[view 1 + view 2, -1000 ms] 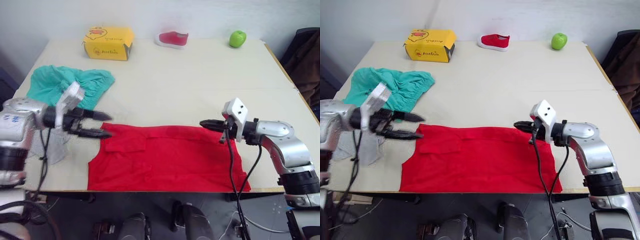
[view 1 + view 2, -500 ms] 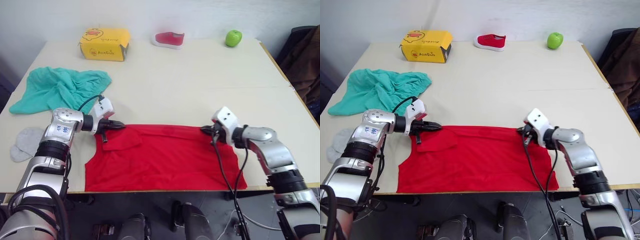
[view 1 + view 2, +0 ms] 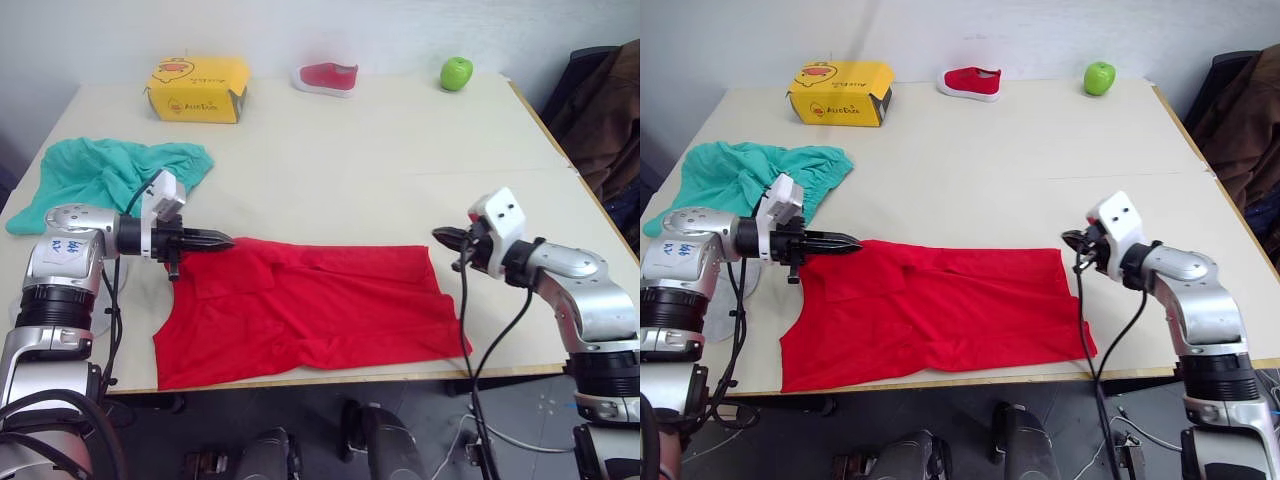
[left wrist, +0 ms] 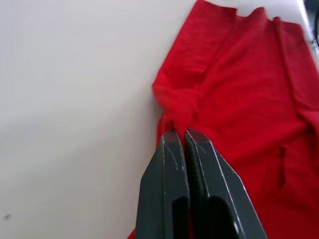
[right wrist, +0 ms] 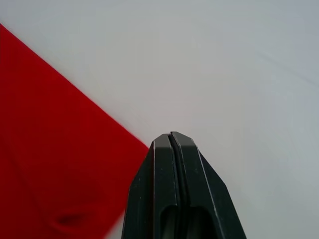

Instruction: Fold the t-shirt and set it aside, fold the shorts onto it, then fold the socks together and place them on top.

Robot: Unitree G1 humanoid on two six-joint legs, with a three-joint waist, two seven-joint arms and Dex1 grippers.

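On the pale counter (image 3: pixel 330 160), the wrinkled teal-green cloth shorts (image 3: pixel 100 172) lie at the far left, and just right of them the left hand (image 3: pixel 218 241) has its two black fingers pressed together on a bunched pinch of the bright red short-sleeved t-shirt (image 3: pixel 310 305), spread along the near edge. At the shirt's right end the right hand (image 3: pixel 1072 240) hovers with its fingers together on nothing (the cloth corner sits just beside it). One-sided pulling could drag and skew the shirt, ruining the fold.
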